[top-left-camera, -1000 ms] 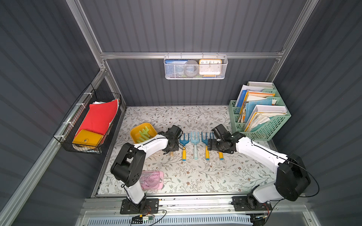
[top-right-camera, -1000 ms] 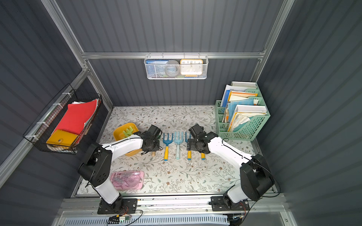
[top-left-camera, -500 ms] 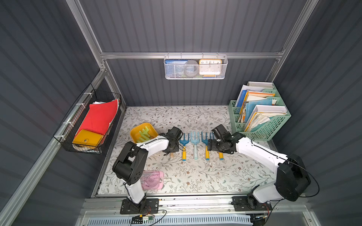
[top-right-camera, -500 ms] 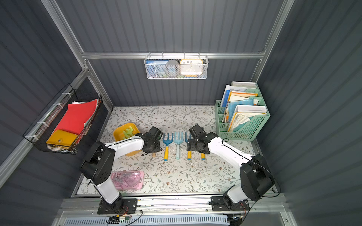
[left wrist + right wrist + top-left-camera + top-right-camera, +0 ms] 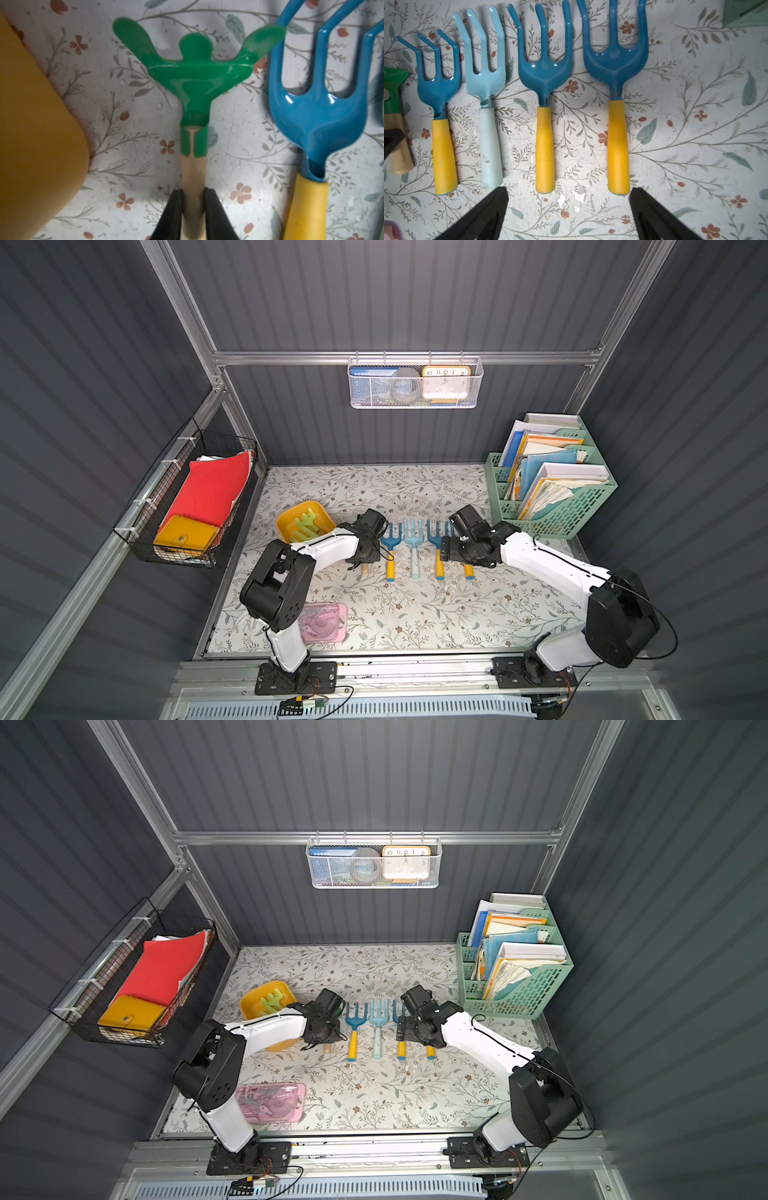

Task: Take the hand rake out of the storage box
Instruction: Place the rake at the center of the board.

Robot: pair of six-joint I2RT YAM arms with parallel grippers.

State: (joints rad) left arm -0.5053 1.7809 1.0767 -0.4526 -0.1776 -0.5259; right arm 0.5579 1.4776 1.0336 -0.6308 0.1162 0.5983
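Green-headed rake [image 5: 197, 68] lies out on the mat [image 5: 124, 145]; my left gripper [image 5: 193, 193] closely brackets its handle, though I can't tell whether it grips. Beside it, the storage box [image 5: 291, 514] holds two pale rakes [image 5: 305, 524].

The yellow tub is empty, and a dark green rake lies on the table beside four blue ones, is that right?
Not quite. The yellow tub holds two pale green rakes, as both top views show. The rest stands: the dark green rake lies on the table beside the four blue rakes.
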